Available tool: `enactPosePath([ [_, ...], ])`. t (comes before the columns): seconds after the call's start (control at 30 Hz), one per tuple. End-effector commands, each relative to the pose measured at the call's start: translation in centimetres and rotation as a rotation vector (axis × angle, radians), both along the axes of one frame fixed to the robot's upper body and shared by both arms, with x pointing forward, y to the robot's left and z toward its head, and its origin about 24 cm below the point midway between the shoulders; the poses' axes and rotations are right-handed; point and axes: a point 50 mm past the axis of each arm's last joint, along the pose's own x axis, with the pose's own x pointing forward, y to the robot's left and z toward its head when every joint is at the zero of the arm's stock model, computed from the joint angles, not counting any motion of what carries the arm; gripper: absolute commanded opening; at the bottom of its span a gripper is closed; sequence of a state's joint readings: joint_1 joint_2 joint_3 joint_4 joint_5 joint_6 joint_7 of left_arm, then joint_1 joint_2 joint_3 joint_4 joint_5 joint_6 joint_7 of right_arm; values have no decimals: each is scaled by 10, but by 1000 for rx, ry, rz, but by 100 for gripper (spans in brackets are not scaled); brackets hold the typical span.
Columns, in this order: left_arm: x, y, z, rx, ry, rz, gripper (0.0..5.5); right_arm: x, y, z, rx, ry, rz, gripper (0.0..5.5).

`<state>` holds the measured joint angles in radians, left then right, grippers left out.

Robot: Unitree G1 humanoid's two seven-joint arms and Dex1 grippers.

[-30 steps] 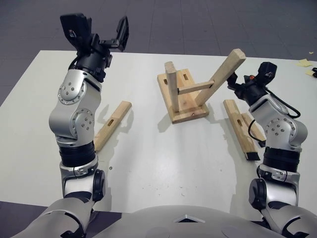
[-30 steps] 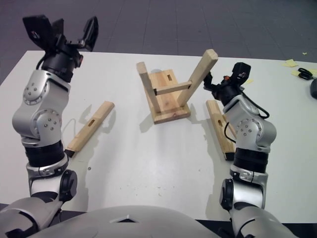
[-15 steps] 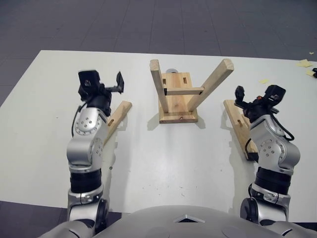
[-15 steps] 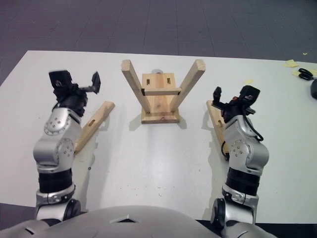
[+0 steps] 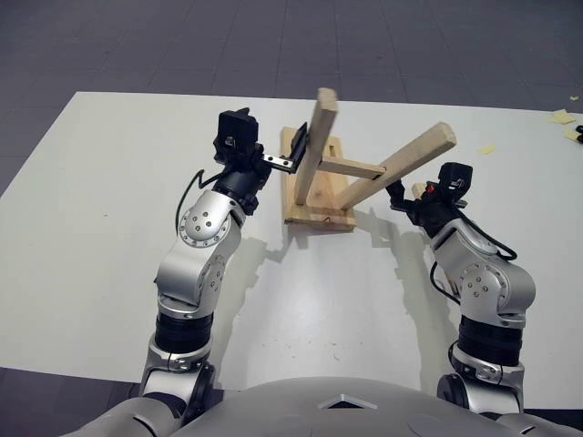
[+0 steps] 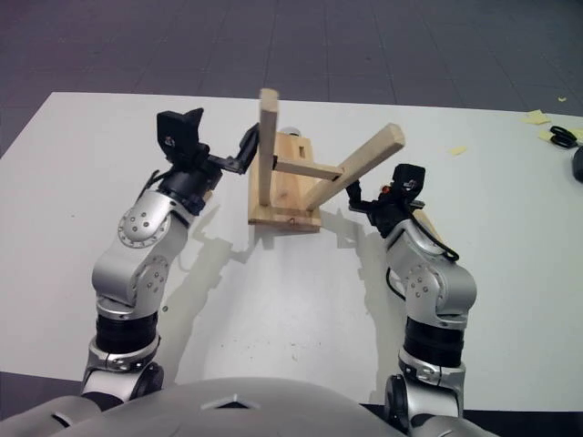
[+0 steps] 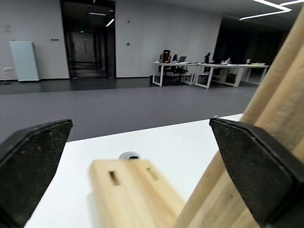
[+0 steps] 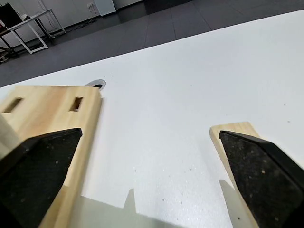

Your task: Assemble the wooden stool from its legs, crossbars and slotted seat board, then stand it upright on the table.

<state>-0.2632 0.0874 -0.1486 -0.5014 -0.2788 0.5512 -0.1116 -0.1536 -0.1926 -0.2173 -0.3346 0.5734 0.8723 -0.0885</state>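
On the white desk (image 5: 109, 182) we see the partly built stool near the middle, toward the far side. Its slotted seat board (image 5: 314, 208) rests on the desk with two legs rising out of it, each seated in a slot. The left leg (image 5: 316, 137) stands close to upright. The right leg (image 5: 410, 159) leans out toward our right side. A crossbar (image 5: 351, 167) runs between the two legs, partway up. From the right wrist we make out two more slots (image 8: 76, 103) near the far edge of the board, showing as dark rectangular openings. A round hole (image 8: 97, 84) in the desk lies just beyond that edge.

Our left hand (image 5: 266, 141) hangs beside the upright leg with its fingers spread wide, gripping nothing. One finger (image 5: 298, 144) lies just beside the leg, and we cannot tell whether they touch.

Our right hand (image 5: 425, 187) sits low by the leaning leg, on its outer side. Its fingers are likewise spread apart and hold nothing. Through its wrist camera we see the end of a loose wooden piece (image 8: 237, 142) lying flat on the desk, apart from the seat board.

A few yellow paper scraps (image 5: 560, 116) lie at the far right edge.
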Motion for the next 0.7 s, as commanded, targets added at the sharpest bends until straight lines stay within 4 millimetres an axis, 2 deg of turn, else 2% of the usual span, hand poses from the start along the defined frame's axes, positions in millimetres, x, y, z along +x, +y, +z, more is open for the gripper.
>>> enactPosePath([
  [0.03, 4, 21, -36, 102, 168, 86, 538, 9, 7, 18, 30, -86, 74, 540],
  [0.13, 14, 54, -41, 174, 177, 267, 538, 9, 2, 16, 7, -82, 47, 540],
  [0.27, 25, 75, -25, 140, 114, 385, 538, 10, 14, 18, -19, -82, 99, 540],
  [0.33, 30, 95, -10, 102, 59, 482, 538, 2, 33, 20, 14, -71, 287, 540],
  [0.4, 33, 130, 9, 42, 5, 621, 538, -19, 52, 27, 86, -63, 592, 540],
  [0.47, 29, 173, 26, 49, -59, 768, 538, -39, 56, 35, 150, -58, 844, 540],
  [0.53, 24, 196, 32, 64, -77, 824, 538, -47, 51, 41, 177, -69, 948, 540],
  [0.6, 21, 205, 34, 76, -82, 830, 538, -36, 40, 39, 136, -74, 877, 540],
  [0.7, 20, 206, 34, 71, -89, 816, 538, -14, 24, 30, 5, -78, 720, 540],
])
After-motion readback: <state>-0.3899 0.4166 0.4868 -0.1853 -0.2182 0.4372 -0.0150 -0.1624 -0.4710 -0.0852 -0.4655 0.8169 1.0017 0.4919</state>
